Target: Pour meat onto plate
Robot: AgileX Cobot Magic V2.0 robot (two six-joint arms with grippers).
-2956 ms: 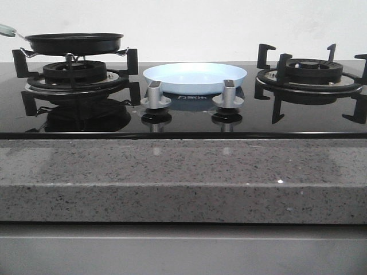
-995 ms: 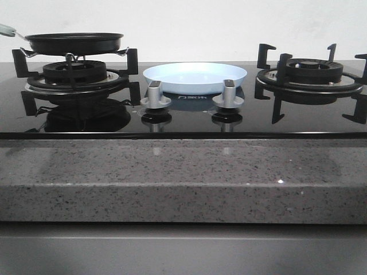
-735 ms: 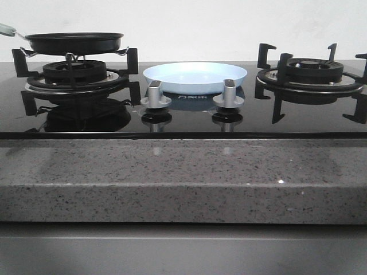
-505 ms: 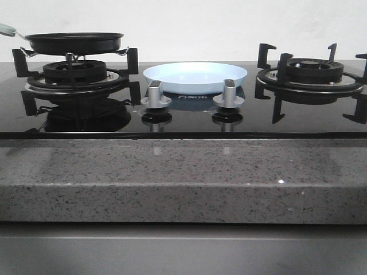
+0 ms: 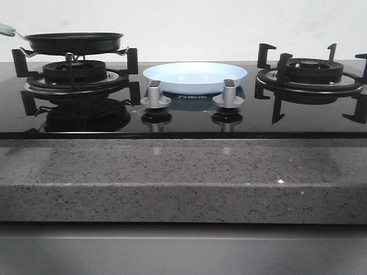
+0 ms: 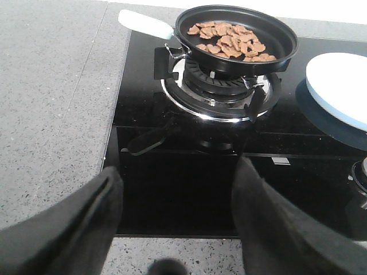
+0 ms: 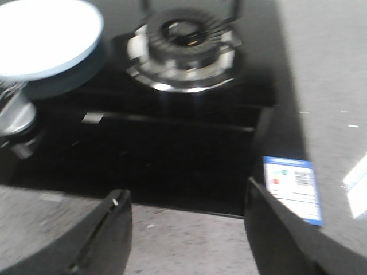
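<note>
The meat (image 6: pixel 232 41) is held in the black frying pan (image 5: pixel 74 42) on the hob's left-corner burner; the plate (image 5: pixel 195 77) is set mid-hob, empty. Left gripper (image 6: pixel 178 220) and right gripper (image 7: pixel 189 229) are seen released, holding nothing.

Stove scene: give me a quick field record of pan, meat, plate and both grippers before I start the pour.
pan: black frying pan on the left burner, upright
meat: chunks all in the pan
plate: pale-blue plate between the burners, bare
left gripper: open, holding nothing
right gripper: open, holding nothing
</note>
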